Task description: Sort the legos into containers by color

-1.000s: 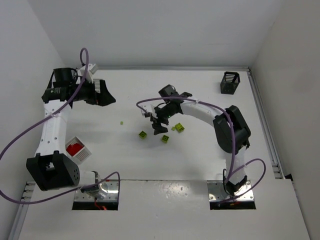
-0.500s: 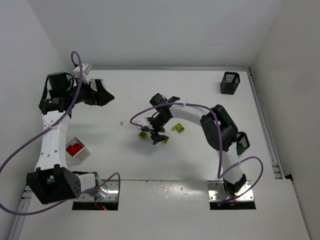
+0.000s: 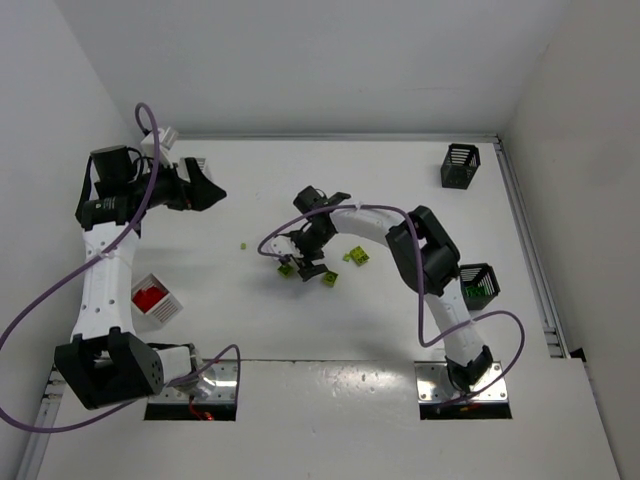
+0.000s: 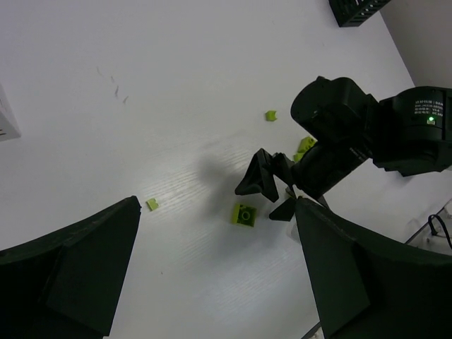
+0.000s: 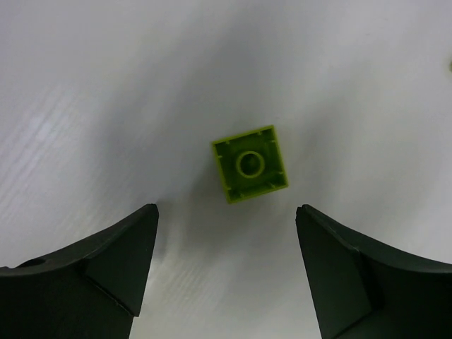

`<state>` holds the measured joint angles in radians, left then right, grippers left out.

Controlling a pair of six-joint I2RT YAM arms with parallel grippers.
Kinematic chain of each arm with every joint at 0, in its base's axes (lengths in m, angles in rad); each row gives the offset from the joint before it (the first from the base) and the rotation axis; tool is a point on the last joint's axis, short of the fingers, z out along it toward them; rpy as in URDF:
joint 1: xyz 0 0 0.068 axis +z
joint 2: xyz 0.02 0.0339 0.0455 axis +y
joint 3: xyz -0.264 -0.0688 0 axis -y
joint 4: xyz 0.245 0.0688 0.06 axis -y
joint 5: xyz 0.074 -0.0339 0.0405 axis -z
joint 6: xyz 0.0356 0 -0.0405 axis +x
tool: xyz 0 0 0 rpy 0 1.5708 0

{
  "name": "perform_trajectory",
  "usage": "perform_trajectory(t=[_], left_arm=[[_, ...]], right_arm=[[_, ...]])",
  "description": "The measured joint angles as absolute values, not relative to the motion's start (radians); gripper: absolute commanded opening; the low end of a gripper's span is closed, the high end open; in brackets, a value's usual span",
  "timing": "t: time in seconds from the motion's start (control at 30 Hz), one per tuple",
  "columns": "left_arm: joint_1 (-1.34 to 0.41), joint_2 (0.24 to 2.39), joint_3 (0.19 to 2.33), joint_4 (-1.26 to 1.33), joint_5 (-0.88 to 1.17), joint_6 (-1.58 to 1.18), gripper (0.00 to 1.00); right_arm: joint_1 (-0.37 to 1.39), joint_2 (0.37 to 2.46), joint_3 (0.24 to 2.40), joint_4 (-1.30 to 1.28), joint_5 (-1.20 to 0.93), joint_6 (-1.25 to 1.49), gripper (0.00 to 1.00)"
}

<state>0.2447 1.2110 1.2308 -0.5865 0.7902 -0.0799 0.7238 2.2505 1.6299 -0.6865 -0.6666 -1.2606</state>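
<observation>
Several yellow-green legos lie mid-table: one square brick [image 3: 288,269], another [image 3: 329,278], a pair [image 3: 355,256] and a tiny piece [image 3: 243,245]. My right gripper [image 3: 298,260] hovers open directly over the square brick [image 5: 250,164], which lies just ahead of its spread fingertips, untouched; the gripper [image 5: 226,210] holds nothing. My left gripper [image 3: 205,188] hangs open and empty at the far left, looking down on that brick [image 4: 244,215] and the right gripper [image 4: 272,191]. Containers: a white basket [image 3: 172,309] holding red legos, a black basket [image 3: 478,285] holding green, and a black basket [image 3: 459,165] at the far right corner.
The right arm stretches in an arc across the table's middle from its base at the near edge. White walls close in the table on the left, back and right. A purple cable loops off each arm.
My right gripper has come down lower over the leftmost square brick. The arm's shift uncovered the black basket with green. The left gripper drew back slightly.
</observation>
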Motion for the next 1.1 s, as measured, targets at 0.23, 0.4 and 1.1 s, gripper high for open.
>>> perform_trajectory(t=[0.23, 0.4, 1.1], left_arm=[[0.245, 1.217, 1.223, -0.583, 0.797, -0.08, 0.97], [0.245, 1.217, 1.21, -0.582, 0.797, -0.079, 0.97], [0.245, 1.237, 1.124, -0.589, 0.815, -0.081, 0.96]], right_arm=[[0.723, 2.292, 1.7, -0.686, -0.664, -1.291, 0.66], [0.724, 2.318, 1.737, -0.724, -0.686, -1.32, 0.56], [0.774, 2.366, 1.802, -0.802, -0.734, -1.343, 0.26]])
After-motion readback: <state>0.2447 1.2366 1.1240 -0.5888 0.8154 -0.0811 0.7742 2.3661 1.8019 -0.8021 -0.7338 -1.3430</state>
